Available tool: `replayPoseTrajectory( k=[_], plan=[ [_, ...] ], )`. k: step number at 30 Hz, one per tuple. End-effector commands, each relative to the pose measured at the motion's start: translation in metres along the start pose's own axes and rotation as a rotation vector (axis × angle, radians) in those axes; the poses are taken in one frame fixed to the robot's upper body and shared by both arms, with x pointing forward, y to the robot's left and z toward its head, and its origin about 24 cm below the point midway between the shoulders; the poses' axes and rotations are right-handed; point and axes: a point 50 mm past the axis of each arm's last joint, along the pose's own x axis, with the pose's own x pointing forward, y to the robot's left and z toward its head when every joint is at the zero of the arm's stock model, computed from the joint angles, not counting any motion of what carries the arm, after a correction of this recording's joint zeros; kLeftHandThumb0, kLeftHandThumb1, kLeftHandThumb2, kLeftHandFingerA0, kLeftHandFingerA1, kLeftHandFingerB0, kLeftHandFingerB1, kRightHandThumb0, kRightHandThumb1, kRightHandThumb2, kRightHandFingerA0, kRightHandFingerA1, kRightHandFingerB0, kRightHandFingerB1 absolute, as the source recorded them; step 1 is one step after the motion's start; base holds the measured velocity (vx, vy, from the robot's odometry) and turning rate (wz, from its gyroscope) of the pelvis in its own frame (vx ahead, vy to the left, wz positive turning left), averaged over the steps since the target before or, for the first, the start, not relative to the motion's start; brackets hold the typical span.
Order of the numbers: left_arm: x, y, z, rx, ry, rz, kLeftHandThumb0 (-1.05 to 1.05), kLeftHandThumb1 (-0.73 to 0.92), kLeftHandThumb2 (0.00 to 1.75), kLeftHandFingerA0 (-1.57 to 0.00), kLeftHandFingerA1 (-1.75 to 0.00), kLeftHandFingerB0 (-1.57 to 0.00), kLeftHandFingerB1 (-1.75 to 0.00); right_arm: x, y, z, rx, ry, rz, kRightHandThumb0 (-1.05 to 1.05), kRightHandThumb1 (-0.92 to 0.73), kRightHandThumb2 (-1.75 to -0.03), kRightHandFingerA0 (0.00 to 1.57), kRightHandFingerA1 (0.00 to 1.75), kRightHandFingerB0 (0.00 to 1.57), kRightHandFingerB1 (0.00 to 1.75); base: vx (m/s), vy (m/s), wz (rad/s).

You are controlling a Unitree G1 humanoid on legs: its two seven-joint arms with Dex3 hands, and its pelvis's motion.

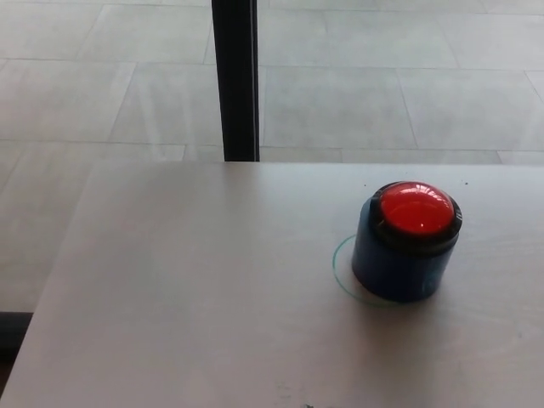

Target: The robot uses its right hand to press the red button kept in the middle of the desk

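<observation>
1. The red button [416,211] is a big round dome, bright and shiny, with a pale patch of light on its top.
2. It sits in a black ring on a short, round, dark blue base [398,270], like a fat little can.
3. The button stands straight up. Its dome faces up, and its long way runs up and down from the worktop.
4. It is on the right side of the worktop [195,297], a bit back from the near edge, and nothing touches it.
5. A thin green circle line [337,267] is drawn on the worktop. The base sits partly over it, and the line peeks out on the left side of the base.
6. The worktop is flat, smooth and pale grey, maybe with a faint grain, but the picture is too soft to be sure.
7. Behind the worktop is a floor of big grey square tiles [110,76], and a straight black post [235,81] stands up at the far edge.
8. Neither hand of the robot shows, so I cannot tell if they are released or clenched.
</observation>
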Motion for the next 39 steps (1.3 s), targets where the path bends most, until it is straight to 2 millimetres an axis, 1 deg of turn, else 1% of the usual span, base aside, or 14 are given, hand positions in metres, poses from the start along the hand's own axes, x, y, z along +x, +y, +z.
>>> replayPoseTrajectory(
  k=[1, 7, 13, 22, 24, 27, 30, 31, 33, 34, 35, 37, 38, 39],
  plan=[
    [0.001, 0.007, 0.004, 0.007, -0.021, 0.014, -0.49, 0.34, 1.15, -0.76, -1.52, -0.57, -1.15, -0.003, -0.046, 0.017, -0.049, -0.022, -0.094, -0.16, -0.49, -1.31, 0.93, 1.75, 0.79, 1.43, 0.00, 0.000, 0.00],
    [0.001, 0.008, 0.003, 0.009, -0.020, 0.022, -0.50, 0.37, 1.12, -0.81, -1.56, -0.56, -1.17, -0.022, -0.102, 0.027, -0.172, -0.040, -0.171, -0.13, -0.60, -1.17, 0.95, 1.75, 0.77, 1.39, 0.00, 0.000, 0.00],
    [0.001, 0.008, 0.003, 0.009, -0.009, 0.025, -0.48, 0.35, 1.15, -0.78, -1.54, -0.52, -1.11, -0.059, -0.166, 0.032, -0.250, -0.018, -0.328, -0.20, -0.60, -0.98, 0.98, 1.75, 0.82, 1.05, 0.00, 0.000, 0.00],
    [0.001, 0.009, 0.003, -0.009, -0.025, 0.034, -0.48, 0.35, 1.14, -0.85, -1.59, -0.61, -1.21, -0.141, -0.247, 0.015, -0.347, 0.032, -0.634, -0.49, -0.65, -0.83, 1.07, 1.62, 0.84, 0.71, 0.00, 0.000, 0.00],
    [0.001, 0.009, 0.004, -0.005, -0.021, 0.038, -0.48, 0.34, 1.17, -0.70, -1.56, -0.58, -1.19, -0.155, -0.254, 0.006, -0.355, 0.035, -0.659, -0.56, -0.65, -0.79, 1.16, 1.46, 0.88, 0.69, 0.00, 0.000, 0.00],
    [0.001, 0.007, 0.005, -0.006, -0.022, 0.026, -0.48, 0.37, 1.13, -0.87, -1.65, -0.62, -1.21, -0.179, -0.267, -0.006, -0.371, 0.045, -0.740, -0.68, -0.65, -0.75, 1.22, 1.27, 0.92, 0.72, 0.00, 0.000, 0.00],
    [0.001, 0.007, 0.006, 0.008, -0.022, 0.031, -0.48, 0.35, 1.15, -0.75, -1.59, -0.57, -1.16, -0.207, -0.276, -0.024, -0.345, 0.095, -0.831, -0.75, -0.69, -0.68, 1.19, 1.08, 0.78, 0.73, 0.00, 0.000, 0.00],
    [0.001, 0.007, 0.006, 0.003, -0.024, 0.033, -0.49, 0.35, 1.12, -0.74, -1.58, -0.53, -1.17, -0.227, -0.283, -0.038, -0.311, 0.132, -0.919, -0.77, -0.51, -1.01, 1.11, 1.02, 0.64, 0.77, 0.00, 0.000, 0.00],
    [0.001, 0.005, 0.007, 0.000, -0.025, 0.030, -0.49, 0.35, 1.12, -0.74, -1.58, -0.53, -1.17, -0.247, -0.289, -0.052, -0.282, 0.176, -1.023, -0.77, -0.51, -1.01, 1.11, 1.02, 0.64, 0.77, 0.00, 0.000, 0.00],
    [0.002, 0.005, 0.007, -0.022, -0.024, 0.033, -0.47, 0.34, 1.14, -0.76, -1.60, -0.55, -1.18, -0.258, -0.291, -0.059, -0.248, 0.181, -1.057, -0.76, -0.70, -0.66, 1.12, 0.95, 0.62, 0.78, 0.00, 0.000, 0.00],
    [0.002, 0.005, 0.007, -0.028, -0.021, 0.030, -0.46, 0.35, 1.15, -0.80, -1.64, -0.54, -1.18, -0.268, -0.292, -0.066, -0.241, 0.201, -1.096, -0.76, -0.72, -0.67, 1.06, 0.92, 0.57, 0.81, 0.00, 0.000, 0.00],
    [0.002, 0.004, 0.007, -0.018, -0.020, 0.026, -0.45, 0.36, 1.14, -0.73, -1.60, -0.56, -1.15, -0.291, -0.294, -0.083, -0.175, 0.232, -1.204, -0.76, -0.70, -0.73, 1.03, 0.91, 0.45, 0.86, 0.00, 0.000, 0.00],
    [0.002, 0.003, 0.008, -0.025, -0.017, 0.019, -0.44, 0.37, 1.14, -0.72, -1.59, -0.55, -1.16, -0.296, -0.292, -0.088, -0.166, 0.239, -1.221, -0.78, -0.55, -1.05, 0.98, 0.96, 0.43, 0.82, 0.00, 0.000, 0.00],
    [0.002, 0.002, 0.008, -0.031, -0.013, 0.015, -0.46, 0.37, 1.13, -0.75, -1.59, -0.51, -1.14, -0.299, -0.291, -0.091, -0.162, 0.249, -1.229, -0.80, -0.70, -0.74, 0.91, 0.92, 0.38, 0.91, 0.00, 0.000, 0.00]
  ],
)
